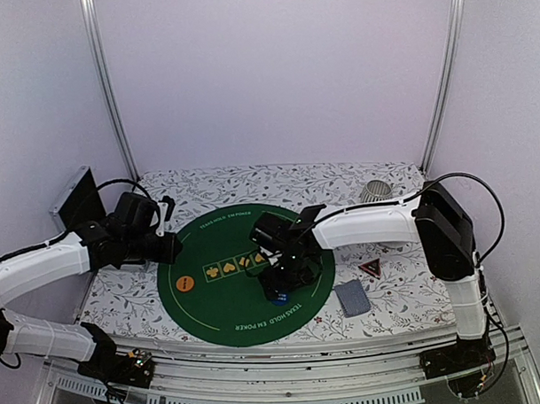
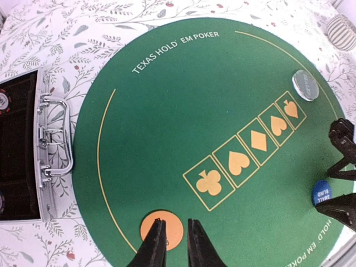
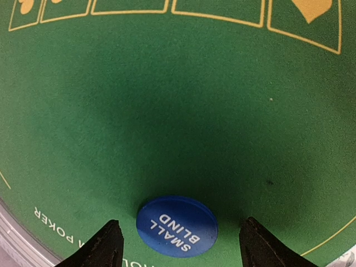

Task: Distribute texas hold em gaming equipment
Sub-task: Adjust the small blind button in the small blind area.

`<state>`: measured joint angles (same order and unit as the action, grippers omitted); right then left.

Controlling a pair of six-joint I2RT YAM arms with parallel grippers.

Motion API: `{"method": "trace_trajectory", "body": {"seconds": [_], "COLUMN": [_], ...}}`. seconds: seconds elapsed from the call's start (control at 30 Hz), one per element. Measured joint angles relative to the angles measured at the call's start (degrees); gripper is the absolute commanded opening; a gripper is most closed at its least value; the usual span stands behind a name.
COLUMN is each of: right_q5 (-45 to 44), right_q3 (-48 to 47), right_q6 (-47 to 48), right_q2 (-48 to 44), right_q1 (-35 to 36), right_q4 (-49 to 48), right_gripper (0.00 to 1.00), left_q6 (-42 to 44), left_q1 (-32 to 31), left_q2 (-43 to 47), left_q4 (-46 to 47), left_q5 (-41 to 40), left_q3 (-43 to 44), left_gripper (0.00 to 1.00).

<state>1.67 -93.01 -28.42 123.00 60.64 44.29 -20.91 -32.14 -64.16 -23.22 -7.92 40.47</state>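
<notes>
Jaws of the right gripper (image 3: 181,222) stand spread on either side of the blue button (image 3: 177,227), touching neither edge; the button lies flat on the green mat (image 3: 167,111) near its 5 o'clock rim. The left gripper (image 2: 177,223) is closed on nothing above the orange button (image 2: 148,227) at the mat's 9 o'clock. The cards (image 1: 351,297) lie off the mat toward 4 o'clock.
</notes>
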Motion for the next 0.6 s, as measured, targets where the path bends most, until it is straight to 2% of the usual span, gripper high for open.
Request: {"method": "trace_trajectory", "body": {"seconds": [0.23,0.37,0.47,0.6], "right_q5": [0.66,2.23,4.09,4.94], "right_q3": [-4.22,-4.48,-5.29,-6.69], "right_q6": [-0.09,-0.7,-1.14,-1.64], "right_q2": [3.02,3.02,3.02,3.02], "right_q1": [1.18,2.32,3.19,3.69], "right_q4": [2.71,3.3,3.37,3.54], "right_gripper": [0.6,0.59,0.61,0.69], "left_q6": [4.07,5.57,6.45,7.3], "left_q1": [2.03,4.13,5.2,5.44], "left_q2": [1.49,2.69,3.21,4.07], "left_q4": [-0.13,0.13,0.26,0.33], "left_q5": [-0.31,-0.22,-0.07,0.11], "left_q3": [0.35,0.35,0.35,0.35], "left_gripper": [0.18,0.18,0.19,0.2]}}
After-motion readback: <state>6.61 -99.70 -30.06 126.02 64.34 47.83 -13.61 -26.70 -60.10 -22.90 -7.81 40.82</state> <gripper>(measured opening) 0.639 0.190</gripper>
